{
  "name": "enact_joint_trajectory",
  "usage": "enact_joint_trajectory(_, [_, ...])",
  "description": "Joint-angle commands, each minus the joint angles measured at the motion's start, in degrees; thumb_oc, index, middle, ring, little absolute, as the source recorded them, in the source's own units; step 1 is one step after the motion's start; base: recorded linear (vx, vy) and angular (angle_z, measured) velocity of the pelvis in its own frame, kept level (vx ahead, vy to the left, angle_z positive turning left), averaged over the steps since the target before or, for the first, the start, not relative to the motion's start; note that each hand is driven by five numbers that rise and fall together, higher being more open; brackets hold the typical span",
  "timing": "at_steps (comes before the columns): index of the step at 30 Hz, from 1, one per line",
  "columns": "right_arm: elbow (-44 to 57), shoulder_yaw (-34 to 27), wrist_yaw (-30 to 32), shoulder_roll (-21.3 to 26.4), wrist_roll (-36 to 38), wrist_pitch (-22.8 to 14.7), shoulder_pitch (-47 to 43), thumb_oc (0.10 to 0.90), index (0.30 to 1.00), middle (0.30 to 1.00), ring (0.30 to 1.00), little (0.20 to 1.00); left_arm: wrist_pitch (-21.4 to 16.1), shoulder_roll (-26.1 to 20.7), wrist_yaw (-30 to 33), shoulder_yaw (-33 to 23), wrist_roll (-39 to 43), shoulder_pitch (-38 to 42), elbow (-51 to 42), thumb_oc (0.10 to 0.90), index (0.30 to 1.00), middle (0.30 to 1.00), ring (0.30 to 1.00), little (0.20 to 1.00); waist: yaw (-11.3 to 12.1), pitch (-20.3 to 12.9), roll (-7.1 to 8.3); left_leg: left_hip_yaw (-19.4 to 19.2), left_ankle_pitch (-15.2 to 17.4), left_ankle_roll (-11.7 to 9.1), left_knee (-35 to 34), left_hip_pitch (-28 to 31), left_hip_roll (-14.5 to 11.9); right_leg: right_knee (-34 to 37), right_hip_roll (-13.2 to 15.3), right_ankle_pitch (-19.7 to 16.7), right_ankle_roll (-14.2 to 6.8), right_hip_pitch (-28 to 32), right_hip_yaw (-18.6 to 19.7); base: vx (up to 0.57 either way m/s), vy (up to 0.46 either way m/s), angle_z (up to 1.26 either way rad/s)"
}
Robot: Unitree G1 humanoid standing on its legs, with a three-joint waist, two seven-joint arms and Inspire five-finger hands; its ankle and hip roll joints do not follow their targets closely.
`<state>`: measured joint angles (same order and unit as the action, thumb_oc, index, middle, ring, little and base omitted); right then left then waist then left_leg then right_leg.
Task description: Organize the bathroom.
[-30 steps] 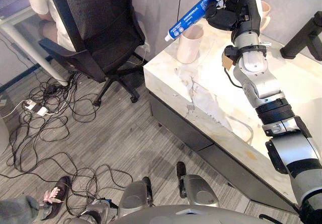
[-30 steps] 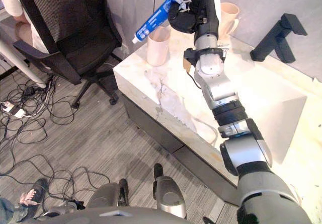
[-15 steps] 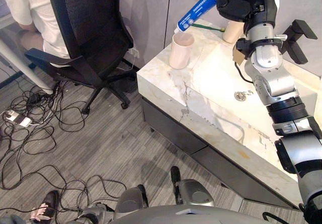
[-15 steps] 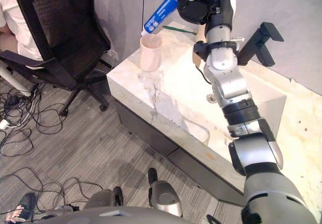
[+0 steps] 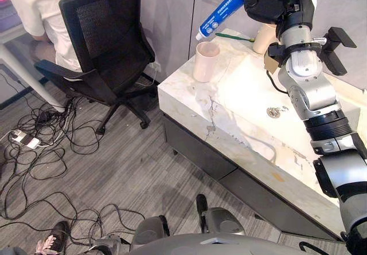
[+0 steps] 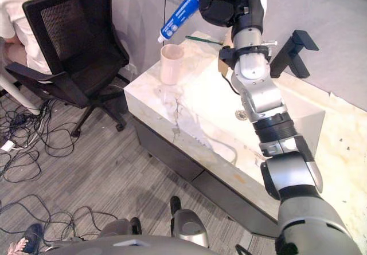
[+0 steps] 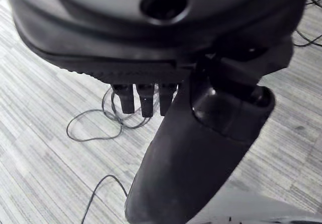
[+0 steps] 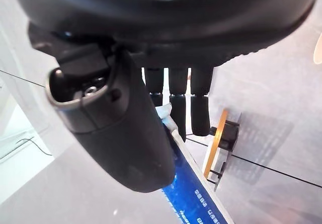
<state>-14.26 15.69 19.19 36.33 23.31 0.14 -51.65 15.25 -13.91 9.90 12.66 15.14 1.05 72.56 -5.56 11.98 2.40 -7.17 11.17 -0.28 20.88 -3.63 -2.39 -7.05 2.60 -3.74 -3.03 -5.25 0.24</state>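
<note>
The blue toothpaste tube (image 5: 223, 10) is held in the air, tilted, its cap end pointing down just above the pink cup (image 5: 205, 61). The right hand (image 5: 274, 2) has fingers and thumb curled round the tube's upper end. The cup stands upright near the counter's (image 5: 241, 117) far left corner. A green toothbrush (image 5: 235, 36) lies flat behind it along the back edge. A 2nd cup (image 5: 265, 37) shows behind the right arm. A black faucet (image 6: 292, 52) stands at the back edge, beside the basin. The left hand (image 7: 151, 100) hangs over the floor, its fingers relaxed and empty.
</note>
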Motion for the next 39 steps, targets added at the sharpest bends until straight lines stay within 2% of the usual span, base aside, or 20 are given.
enact_joint_trajectory(1, [2.76, -5.69, 1.30, 3.28, -0.81, -4.86, -7.56, 0.400, 0.300, 0.300, 0.300, 0.300, 1.46, -3.78, 1.05, 1.50, -0.92, -3.65, 1.87, 0.800, 0.900, 0.900, 0.900, 0.900, 1.51, -4.08, 1.24, -1.15, 1.42, 1.22, -5.62, 5.68, -2.46, -5.05, 3.78, 4.53, -7.10, -4.08, 3.65, 0.00, 0.000, 0.00])
enact_joint_trajectory(20, [-0.53, -4.18, 2.16, 4.86, -1.07, -5.14, -9.92, 0.400, 0.300, 0.300, 0.300, 0.300, 0.43, -4.46, 1.86, 1.94, -1.19, -3.52, 1.16, 0.800, 0.900, 0.900, 0.900, 0.900, 2.35, -2.42, 0.09, -0.75, 0.55, 0.21, -6.76, 5.39, -3.31, -4.98, 4.39, 4.71, -7.22, -4.51, 2.51, -0.01, -0.028, 0.05])
enact_joint_trajectory(30, [-0.89, -4.20, 2.11, 4.49, -0.84, -5.45, -9.96, 0.400, 0.300, 0.300, 0.300, 0.300, 0.38, -4.75, 1.87, 1.91, -1.13, -3.09, 1.07, 0.800, 0.900, 0.900, 0.900, 0.900, 1.84, -1.80, -0.45, -0.89, 0.58, 0.14, -7.31, 5.87, -3.34, -5.38, 4.68, 4.76, -7.37, -5.15, 2.92, 0.00, 0.000, 0.00])
enact_joint_trajectory(39, [-0.83, -3.85, -0.37, 2.73, -2.45, -4.01, -9.44, 0.400, 0.300, 0.300, 0.300, 0.300, 0.63, -4.47, 0.77, 2.30, -1.73, -2.47, 1.14, 0.800, 0.900, 0.900, 0.900, 0.900, 1.54, -1.91, -0.67, -0.73, 0.73, 0.15, -7.87, 6.31, -3.11, -5.48, 4.73, 4.61, -7.51, -5.56, 3.48, 0.01, 0.019, -0.01])
